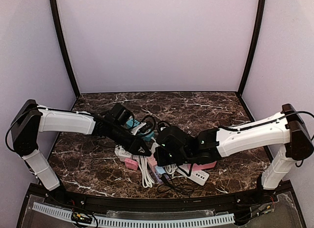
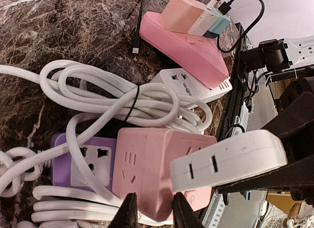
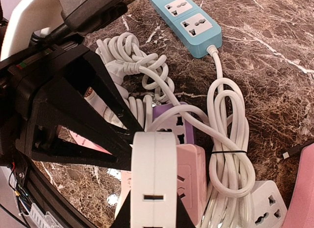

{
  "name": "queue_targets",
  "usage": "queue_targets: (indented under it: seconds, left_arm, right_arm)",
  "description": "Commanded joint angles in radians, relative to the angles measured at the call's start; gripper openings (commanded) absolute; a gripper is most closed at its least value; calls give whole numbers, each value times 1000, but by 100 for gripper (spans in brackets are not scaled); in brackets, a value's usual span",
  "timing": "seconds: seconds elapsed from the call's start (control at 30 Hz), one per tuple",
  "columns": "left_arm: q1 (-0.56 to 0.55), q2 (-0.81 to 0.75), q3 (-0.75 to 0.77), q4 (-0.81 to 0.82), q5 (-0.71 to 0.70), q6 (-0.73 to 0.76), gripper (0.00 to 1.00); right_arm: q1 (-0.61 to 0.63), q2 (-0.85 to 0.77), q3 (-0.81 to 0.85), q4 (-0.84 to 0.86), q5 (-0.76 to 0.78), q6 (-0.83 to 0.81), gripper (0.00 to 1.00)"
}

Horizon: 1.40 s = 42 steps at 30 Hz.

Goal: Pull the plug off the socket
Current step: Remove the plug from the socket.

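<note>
Right claw is clamped on the white rounded plug block, which juts from the pink cube socket mid desk, toward the right arm. Left claw, narrowly parted, rests on that socket, grip unclear. The pull looks rightward.

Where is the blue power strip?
In the right wrist view, the blue power strip lies at the top on the marble table, beyond the pile of white cords and the purple socket block.

Probably a lab booth: plain walls enclosing marble tabletop.
</note>
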Motion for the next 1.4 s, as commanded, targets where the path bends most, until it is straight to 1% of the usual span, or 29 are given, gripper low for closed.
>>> queue_targets:
  seconds: [0.0,0.57,1.37]
  left_arm:
    - [-4,47,-12,-93,-112,23,24]
    - [-5,54,-10,-100,-116,22,24]
    - [-5,66,-8,-103,-116,20,21]
  right_arm:
    - [2,-33,-10,21,22,-28,0]
    - [45,11,63,-17,79,-80,0]
    - [22,-39,27,-28,88,-25,0]
